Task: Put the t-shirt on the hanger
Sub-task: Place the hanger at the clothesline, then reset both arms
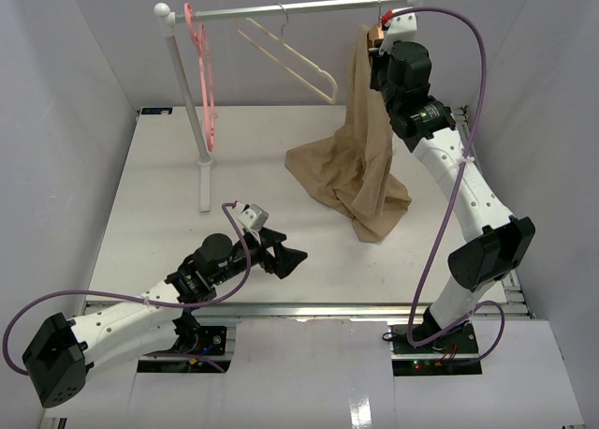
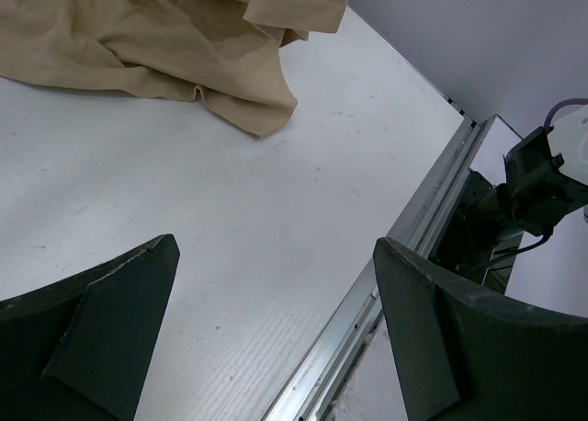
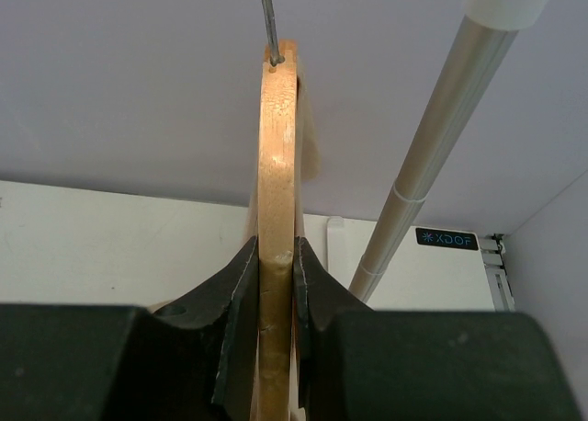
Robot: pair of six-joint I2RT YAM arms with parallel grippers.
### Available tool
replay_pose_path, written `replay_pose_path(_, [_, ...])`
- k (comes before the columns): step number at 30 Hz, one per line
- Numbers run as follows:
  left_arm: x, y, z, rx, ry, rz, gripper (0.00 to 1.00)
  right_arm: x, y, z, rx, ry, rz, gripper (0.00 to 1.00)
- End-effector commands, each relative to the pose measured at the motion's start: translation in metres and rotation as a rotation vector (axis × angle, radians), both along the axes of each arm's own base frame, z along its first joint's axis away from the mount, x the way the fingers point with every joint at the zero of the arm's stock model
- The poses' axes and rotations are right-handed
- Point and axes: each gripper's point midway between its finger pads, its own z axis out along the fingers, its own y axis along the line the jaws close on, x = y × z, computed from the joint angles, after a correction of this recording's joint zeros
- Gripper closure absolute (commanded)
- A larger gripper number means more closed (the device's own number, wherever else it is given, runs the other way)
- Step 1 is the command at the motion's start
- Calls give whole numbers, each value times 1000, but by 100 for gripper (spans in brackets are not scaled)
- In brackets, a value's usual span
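Observation:
The tan t-shirt [image 1: 360, 148] hangs from the wooden hanger [image 1: 373, 37] at the right end of the rail, and its lower part lies bunched on the table. My right gripper [image 1: 378, 56] is shut on the hanger's wooden body [image 3: 276, 164]. In the right wrist view the gripper [image 3: 274, 256] clamps the wood, and the metal hook [image 3: 266, 21] rises above it beside a post of the rack. My left gripper [image 1: 288, 258] is open and empty, low over the table near the front edge. In the left wrist view it [image 2: 276, 248] is apart from the shirt's hem [image 2: 165, 44].
A clothes rack's rail [image 1: 281, 10] spans the back, with its left post [image 1: 187, 110] standing on the table. A pink hanger [image 1: 204, 82] and a pale cream hanger [image 1: 290, 59] hang on it. The table's metal front edge [image 2: 404, 246] lies close to the left gripper.

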Motion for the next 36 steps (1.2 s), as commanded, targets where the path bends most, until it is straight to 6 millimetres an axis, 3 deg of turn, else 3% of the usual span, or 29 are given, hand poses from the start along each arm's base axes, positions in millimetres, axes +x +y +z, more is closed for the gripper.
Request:
replay_pose_path(1, [-3,-6,14,-28,-24,-29,2,5,-15,50,53,-168,-49,92])
replay_pose_path(4, [-2,-6,14,-26,-22,-29,2,12,-21,46,47,-160,-73,92])
replay_pose_path(9, [-3,-6,13,-27,-26,-34,2,17,-20,13,15,-98,-65,90])
replay_pose_path(13, [3,-4,8,-6,-30,-2,2,6,-22,18,10,-90,-55,46])
replay_pose_path(16, [5,-3,5,8,-26,6,2,-18,-32,39,42,-86,-57,24])
replay_pose_path(18, [6,-3,6,8,-29,9,2,-40,-34,40,84,-48,-31,6])
replay_pose_path(19, [6,-3,6,8,-30,11,2,-51,-34,35,114,-14,-22,4])
replay_pose_path(21, [7,-3,6,9,-31,14,2,-69,-29,18,157,49,-7,10])
replay_pose_path(23, [9,-1,4,15,-31,28,2,-93,-23,-19,141,155,-12,10])
replay_pose_path(24, [11,1,4,18,-33,42,2,-105,-25,-30,136,178,-31,10])
replay_pose_path(25, [11,1,3,20,-34,46,2,-115,-28,-28,159,184,-33,10])
replay_pose_path(26, [15,4,3,32,-40,68,2,-133,-29,-43,181,224,-18,10])
replay_pose_path(30, [15,7,5,30,-58,78,2,-183,-8,-80,251,239,190,10])
replay_pose_path(36, [13,6,8,15,-60,66,2,-245,17,-161,289,300,402,10])
